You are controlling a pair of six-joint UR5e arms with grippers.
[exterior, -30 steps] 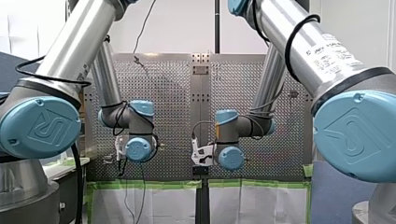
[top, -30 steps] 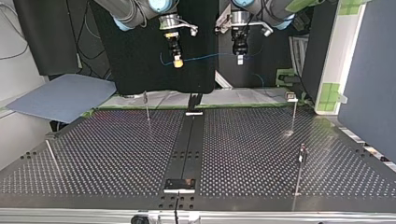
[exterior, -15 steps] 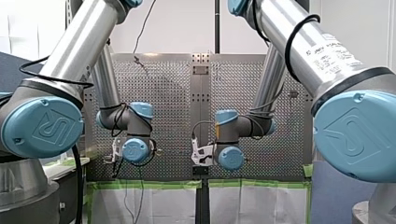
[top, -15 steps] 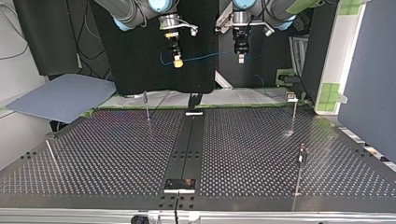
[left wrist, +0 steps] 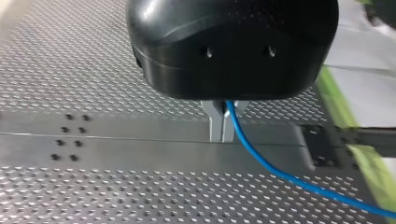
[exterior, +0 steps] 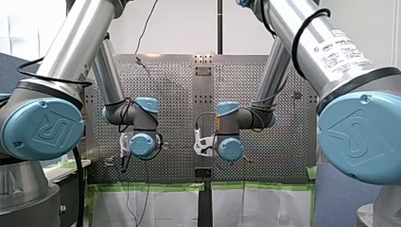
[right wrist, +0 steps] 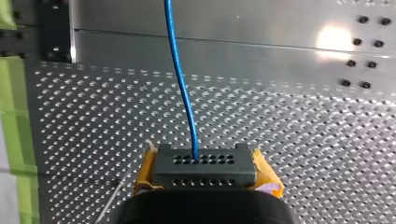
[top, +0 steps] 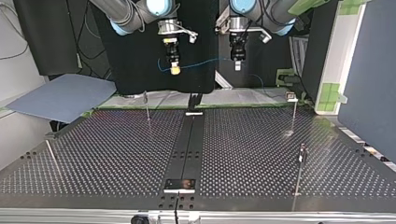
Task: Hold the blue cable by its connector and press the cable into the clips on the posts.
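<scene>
The right gripper was clamped on the black connector, the left gripper pinching the blue cable, stretched 9 to 3 o'clock in the top view; the nearest post stood at 7 o'clock from the right gripper

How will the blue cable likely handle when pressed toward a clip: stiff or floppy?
Probably floppy: the blue cable bows between my right claw and my left claw. Likely light too; it curves loosely away from the connector.
</scene>
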